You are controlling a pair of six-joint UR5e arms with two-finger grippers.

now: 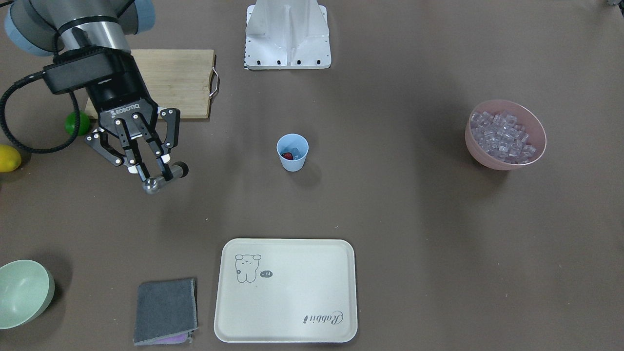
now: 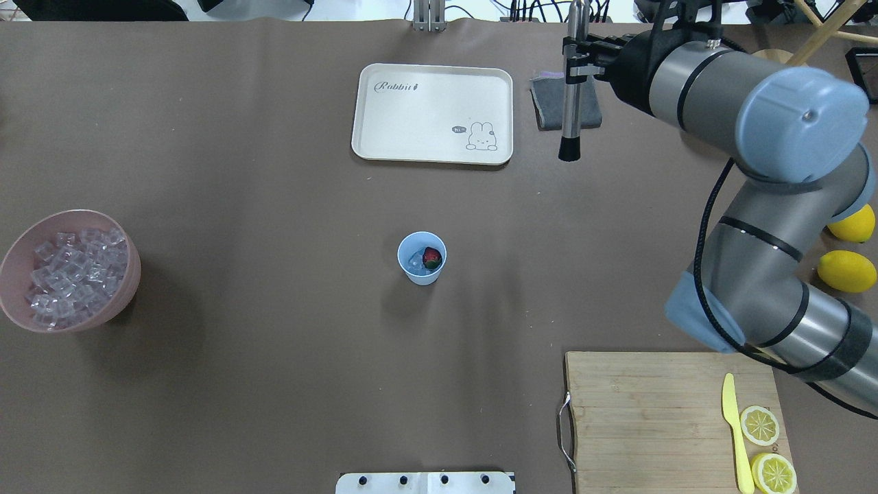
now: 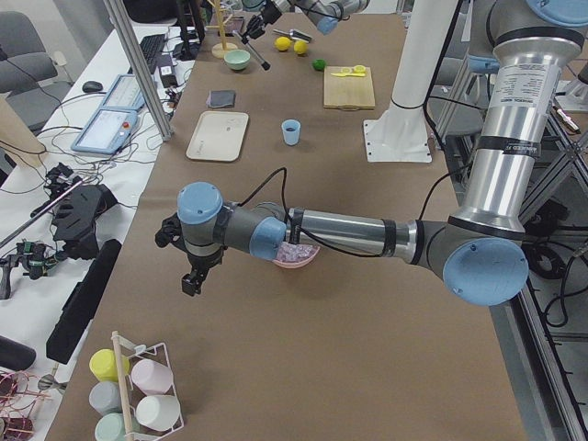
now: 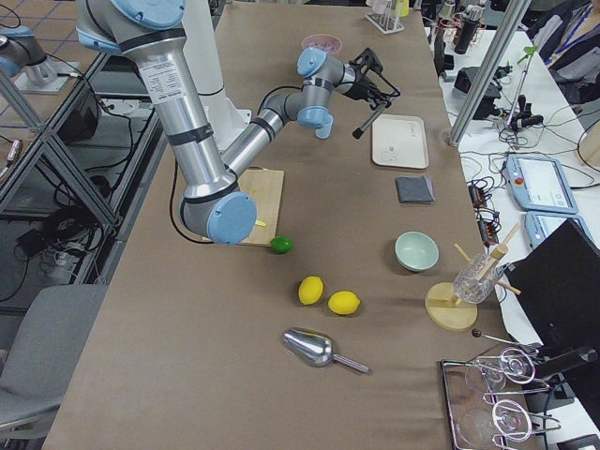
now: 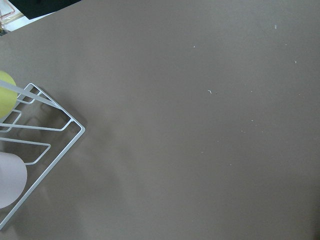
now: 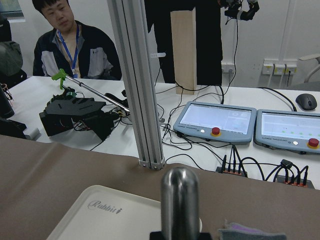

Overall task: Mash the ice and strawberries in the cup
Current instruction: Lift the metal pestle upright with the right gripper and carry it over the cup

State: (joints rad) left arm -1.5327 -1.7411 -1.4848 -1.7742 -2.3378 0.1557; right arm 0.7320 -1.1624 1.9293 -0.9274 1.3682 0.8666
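Muddler [image 2: 571,96] clamped between its fingers, the right end effector [image 1: 161,174] hangs above the bench [image 2: 274,206] at the upper right of the overhead view. It sits to the right of the tray [image 2: 425,123], overlapping a folded grey cloth [image 2: 547,113] in that view. The tool is a metal rod with a black tip, held aslant and clear of the surface.

The cup [image 2: 422,259] stands upright at the centre of that frame, well apart from the tool. Inside it lie the strawberry [image 2: 431,257] and some ice [image 2: 416,263]. More cubes fill a pink bowl [image 2: 68,274] at the far left edge.

The left end effector [image 3: 193,280] appears only in the side view, low in the frame to the left of the bowl. It is wide open. Its wrist camera shows bare bench and the corner of a wire rack [image 5: 65,113].

With the fruit and ice loaded and the tool in hand, the task appears to stand at the approach, before any mashing. The next move would call for carrying the tool to the centre of the frame, turning it black tip down over the cup's mouth, and pressing straight down. The cup is light and nothing steadies it, so an off-centre push could tip it or slide it.
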